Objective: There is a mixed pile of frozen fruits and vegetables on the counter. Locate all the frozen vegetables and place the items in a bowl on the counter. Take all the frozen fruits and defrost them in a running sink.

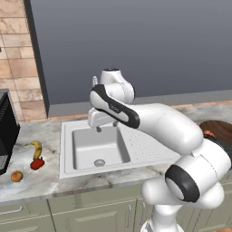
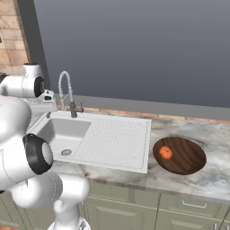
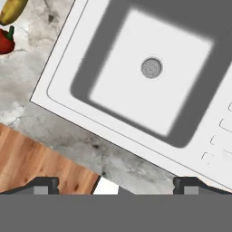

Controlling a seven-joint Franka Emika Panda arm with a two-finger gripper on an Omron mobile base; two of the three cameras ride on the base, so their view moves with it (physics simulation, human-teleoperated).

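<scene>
hand [image 3: 116,183] wide open, empty, above the sink [image 3: 149,68].

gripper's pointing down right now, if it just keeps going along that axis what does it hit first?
Most likely the sink: the hand view looks straight down into its empty basin, drain near centre. The gripper is open with nothing between the fingertips, and nothing shows in between. Height above the basin is unclear.

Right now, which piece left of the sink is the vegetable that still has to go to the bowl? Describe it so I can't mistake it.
Start at the white sink and look to the counter on its left, where three small items lie. The vegetable is the bright red lumpy piece, touching the lower end of the yellow banana. The round orange fruit sits apart, nearer the counter's front edge.
</scene>
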